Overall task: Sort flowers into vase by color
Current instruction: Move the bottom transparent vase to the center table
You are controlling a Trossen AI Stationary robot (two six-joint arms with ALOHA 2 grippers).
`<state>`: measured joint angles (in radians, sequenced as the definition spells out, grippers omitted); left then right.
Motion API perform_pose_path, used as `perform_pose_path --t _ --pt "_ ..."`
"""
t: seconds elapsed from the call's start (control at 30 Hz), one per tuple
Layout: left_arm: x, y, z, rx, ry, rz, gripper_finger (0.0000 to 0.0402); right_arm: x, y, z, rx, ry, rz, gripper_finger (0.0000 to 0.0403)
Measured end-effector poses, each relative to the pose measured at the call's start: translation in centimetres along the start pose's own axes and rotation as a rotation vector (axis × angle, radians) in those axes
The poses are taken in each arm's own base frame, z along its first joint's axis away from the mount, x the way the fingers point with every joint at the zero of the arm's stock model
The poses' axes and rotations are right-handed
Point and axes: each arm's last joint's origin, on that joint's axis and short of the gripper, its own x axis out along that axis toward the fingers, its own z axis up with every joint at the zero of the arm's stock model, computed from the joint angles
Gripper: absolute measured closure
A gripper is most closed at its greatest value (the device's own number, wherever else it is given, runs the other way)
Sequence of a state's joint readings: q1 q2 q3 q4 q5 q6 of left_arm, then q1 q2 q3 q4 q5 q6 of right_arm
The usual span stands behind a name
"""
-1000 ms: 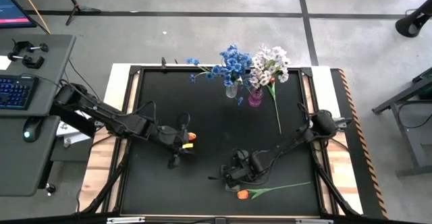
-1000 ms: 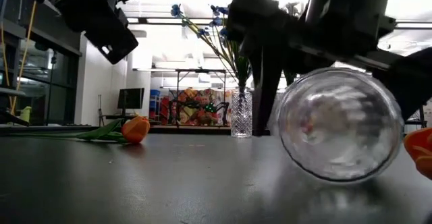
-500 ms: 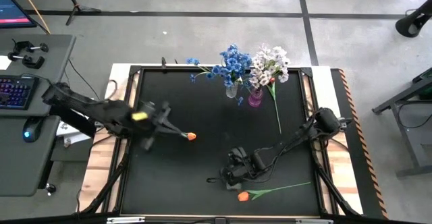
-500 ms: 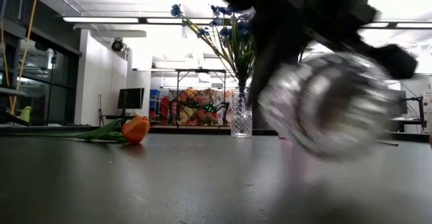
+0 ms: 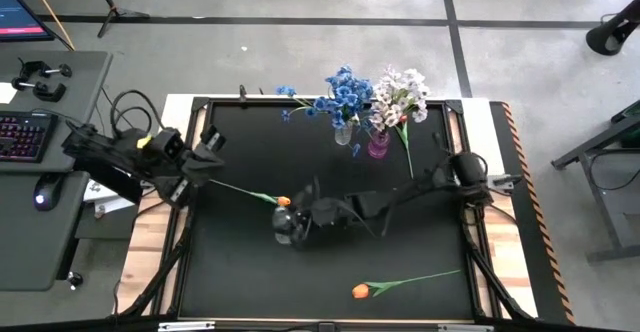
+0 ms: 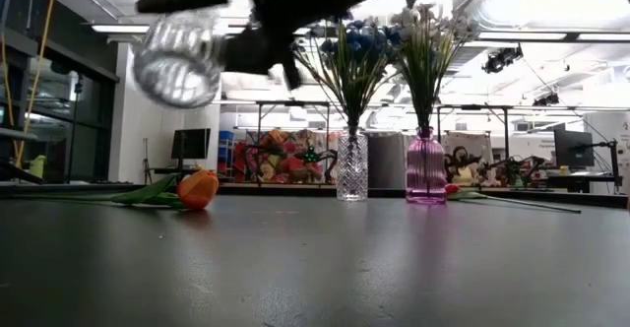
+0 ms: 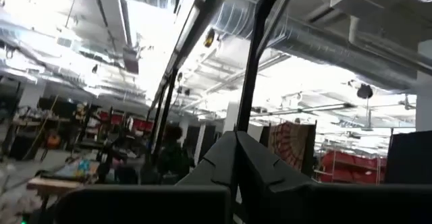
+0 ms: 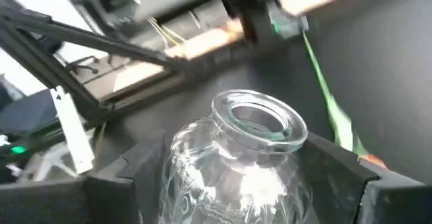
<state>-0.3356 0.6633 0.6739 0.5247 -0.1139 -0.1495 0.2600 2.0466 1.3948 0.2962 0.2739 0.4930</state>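
The right gripper (image 8: 236, 183) grips a clear ribbed glass vase (image 8: 236, 163) off the table, mouth toward an orange tulip on a thin green stem (image 5: 283, 201) lying on the table, the left gripper (image 5: 205, 162) shut and empty near the stem end – once lifted, the long stem could sag, miss the mouth – or slip free

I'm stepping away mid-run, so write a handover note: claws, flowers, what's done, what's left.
Right claw shut on an empty clear vase, held above mid-table.
Left claw at the table's left edge, by the stem end of one orange tulip.
Done: blue sprays and white sprays stand in vases at the far edge.
Left: stand the vase, load that tulip, the near tulip and the stem lying beside the pink vase.
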Motion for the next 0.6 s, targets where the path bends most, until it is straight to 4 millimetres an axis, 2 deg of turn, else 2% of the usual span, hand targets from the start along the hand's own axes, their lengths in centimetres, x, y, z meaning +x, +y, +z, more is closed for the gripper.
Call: perform_pose_path --t 0.17,0.3,0.43,0.6 --pt "0.3 0.1 -0.2 0.021 -0.012 0.024 0.0402 2.4 -1.5 -0.7 -0.175 -0.111 0.113 0.0152" --pt "0.4 0.1 -0.3 0.022 -0.009 0.037 0.0402 4.0 -1.9 -2.7 -0.278 -0.114 0.161 0.0119" --pt "0.4 0.2 -0.3 0.021 -0.01 0.055 0.0402 6.1 -1.4 -3.3 -0.359 -0.124 0.191 0.0104" --pt "0.4 0.2 -0.3 -0.004 -0.014 0.08 0.0402 9.5 -0.3 -3.2 -0.427 -0.166 0.2 0.011"
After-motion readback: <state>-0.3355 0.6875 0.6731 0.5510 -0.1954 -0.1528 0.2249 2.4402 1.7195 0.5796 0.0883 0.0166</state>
